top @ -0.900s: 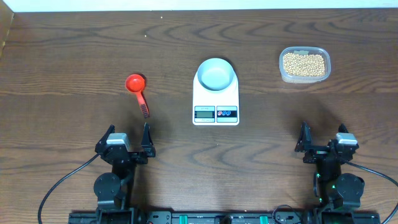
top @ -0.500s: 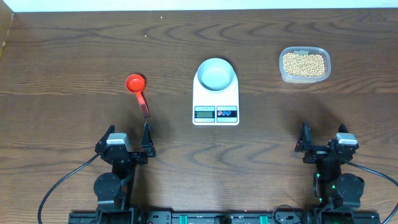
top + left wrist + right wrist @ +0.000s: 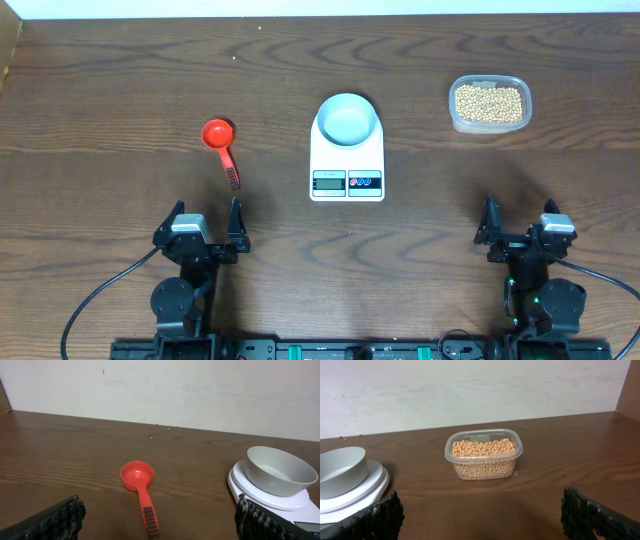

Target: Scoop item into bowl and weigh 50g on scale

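The beans (image 3: 489, 102) fill a clear tub (image 3: 453, 112) at the far right of the table (image 3: 120, 90), well apart from the empty bowl (image 3: 348, 122) sitting on the scale (image 3: 347, 160). A red scoop (image 3: 222, 148) lies left of the scale. The left hand (image 3: 207, 216) and right hand (image 3: 520, 218) gape wide, holding nothing.
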Robot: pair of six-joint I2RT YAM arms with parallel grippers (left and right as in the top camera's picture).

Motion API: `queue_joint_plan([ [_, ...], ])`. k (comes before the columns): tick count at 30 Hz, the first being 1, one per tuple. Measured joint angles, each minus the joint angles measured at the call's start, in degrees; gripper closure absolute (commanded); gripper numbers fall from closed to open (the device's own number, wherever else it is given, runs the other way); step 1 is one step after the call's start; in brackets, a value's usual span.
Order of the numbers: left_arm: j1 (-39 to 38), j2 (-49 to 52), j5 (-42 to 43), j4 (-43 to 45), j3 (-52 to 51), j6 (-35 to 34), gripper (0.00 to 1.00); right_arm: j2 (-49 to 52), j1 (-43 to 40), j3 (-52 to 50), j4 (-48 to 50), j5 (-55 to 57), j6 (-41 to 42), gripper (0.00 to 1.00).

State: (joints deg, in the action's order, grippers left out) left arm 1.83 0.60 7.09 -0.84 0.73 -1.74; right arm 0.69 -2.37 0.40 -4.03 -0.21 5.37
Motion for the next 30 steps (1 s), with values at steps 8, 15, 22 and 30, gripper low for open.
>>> queue_joint_plan([
  [8, 0.0, 0.0, 0.0, 0.0, 0.0, 0.0, 0.02, 0.0, 0.0, 0.0, 0.0, 0.0, 0.0, 0.01],
  [15, 0.0, 0.0, 0.0, 0.0, 0.0, 0.0, 0.02, 0.0, 0.0, 0.0, 0.0, 0.0, 0.0, 0.01],
  [22, 0.0, 0.0, 0.0, 0.0, 0.0, 0.0, 0.02, 0.0, 0.0, 0.0, 0.0, 0.8, -0.5, 0.01],
  [30, 0.0, 0.0, 0.0, 0.0, 0.0, 0.0, 0.02, 0.0, 0.0, 0.0, 0.1, 1.5, -0.9, 0.01],
])
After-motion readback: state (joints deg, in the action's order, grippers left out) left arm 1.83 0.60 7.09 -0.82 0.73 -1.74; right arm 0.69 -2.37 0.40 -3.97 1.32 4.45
